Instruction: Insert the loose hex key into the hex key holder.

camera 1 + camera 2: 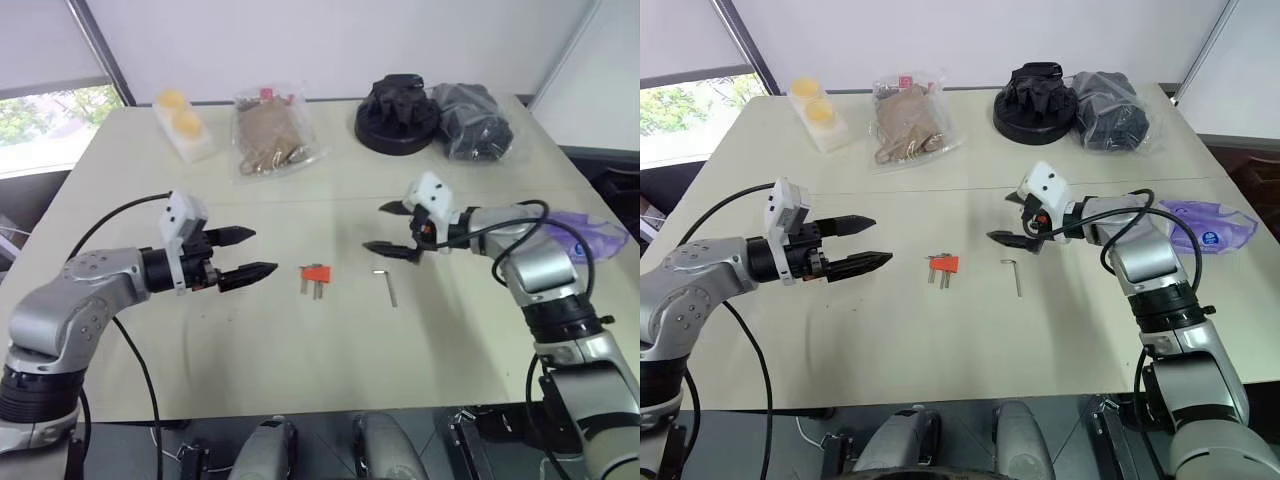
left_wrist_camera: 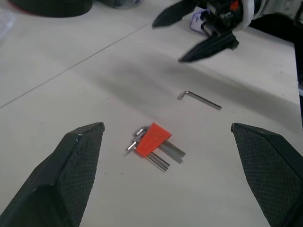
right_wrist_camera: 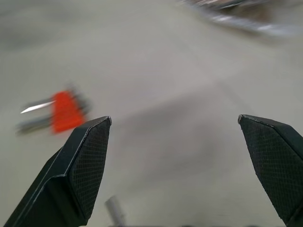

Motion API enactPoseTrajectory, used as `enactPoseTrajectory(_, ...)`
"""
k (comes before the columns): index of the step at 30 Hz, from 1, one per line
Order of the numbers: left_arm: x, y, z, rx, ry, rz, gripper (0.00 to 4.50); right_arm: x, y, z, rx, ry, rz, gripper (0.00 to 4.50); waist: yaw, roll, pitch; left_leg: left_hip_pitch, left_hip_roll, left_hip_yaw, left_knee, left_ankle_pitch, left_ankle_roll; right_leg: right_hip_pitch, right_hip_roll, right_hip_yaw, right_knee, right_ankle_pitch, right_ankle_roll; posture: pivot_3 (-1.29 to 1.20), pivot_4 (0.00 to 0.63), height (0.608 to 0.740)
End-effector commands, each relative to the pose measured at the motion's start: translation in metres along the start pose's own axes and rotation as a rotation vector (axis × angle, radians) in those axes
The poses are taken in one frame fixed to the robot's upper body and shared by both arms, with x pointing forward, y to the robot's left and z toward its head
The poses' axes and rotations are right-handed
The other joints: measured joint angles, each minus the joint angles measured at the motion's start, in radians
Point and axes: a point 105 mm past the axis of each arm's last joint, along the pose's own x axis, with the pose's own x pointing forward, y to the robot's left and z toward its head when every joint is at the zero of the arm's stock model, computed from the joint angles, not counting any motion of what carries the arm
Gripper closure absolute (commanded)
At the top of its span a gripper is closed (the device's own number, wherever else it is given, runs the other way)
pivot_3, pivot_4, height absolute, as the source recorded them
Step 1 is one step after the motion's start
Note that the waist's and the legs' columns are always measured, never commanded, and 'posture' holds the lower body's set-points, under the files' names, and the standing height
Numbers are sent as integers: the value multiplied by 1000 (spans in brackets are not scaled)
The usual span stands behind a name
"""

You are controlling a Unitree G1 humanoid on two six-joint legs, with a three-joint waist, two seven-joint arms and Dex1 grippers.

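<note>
The orange-red hex key holder lies flat in the middle of the table with a few short grey keys sticking out of it. To its right lies the loose hex key, a thin grey L-shaped rod, by itself on the tabletop. My left gripper hovers open to the left of the holder, pointing at it, with nothing between its fingers. My right gripper hangs open and empty just above and behind the loose key, pointing left. The left wrist view holds the holder, the loose key and the right gripper.
Along the table's far edge stand a yellow item in a white tray, a clear bag of brown contents, a black round object and a dark bag. A purple packet lies at the right edge.
</note>
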Motion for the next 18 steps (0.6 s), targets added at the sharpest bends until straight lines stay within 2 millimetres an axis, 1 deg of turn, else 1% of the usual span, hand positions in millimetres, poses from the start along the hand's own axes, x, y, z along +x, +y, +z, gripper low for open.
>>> enactPoseTrajectory(1, -4, -2, 12, 45, -40, 19, 0, 12, 9, 7, -31, -14, 109, 44, -3, 0, 0, 0, 0, 0, 0, 0, 0, 0, 0, 0, 0, 0, 0, 0, 150, 740)
enactPoseTrajectory(4, -10, -3, 12, 46, -37, 44, 0, 29, 22, -5, -58, 25, 193, 44, -4, 0, 0, 0, 0, 0, 0, 0, 0, -1, 0, 0, 0, 0, 0, 0, 150, 740)
enactPoseTrajectory(6, -13, -3, 12, 44, -37, 61, 0, 40, 28, -10, -77, 36, 213, 44, -4, 0, 0, 0, 0, 0, 0, 0, 0, -1, 0, 0, 0, 0, 0, 0, 150, 740)
enactPoseTrajectory(10, -15, -4, 12, 42, -34, 71, 0, 50, 39, -17, -96, 50, 265, 44, 0, 0, 0, 0, 0, 0, 0, 0, 0, -1, -1, 0, 0, 0, 0, 0, 150, 740)
enactPoseTrajectory(18, -17, -5, 12, 42, -28, 79, 0, 63, 40, -21, -138, 56, 254, 44, -1, 0, 0, 0, 0, 0, 0, 0, -1, -1, -1, 0, 0, 0, 0, 0, 150, 740)
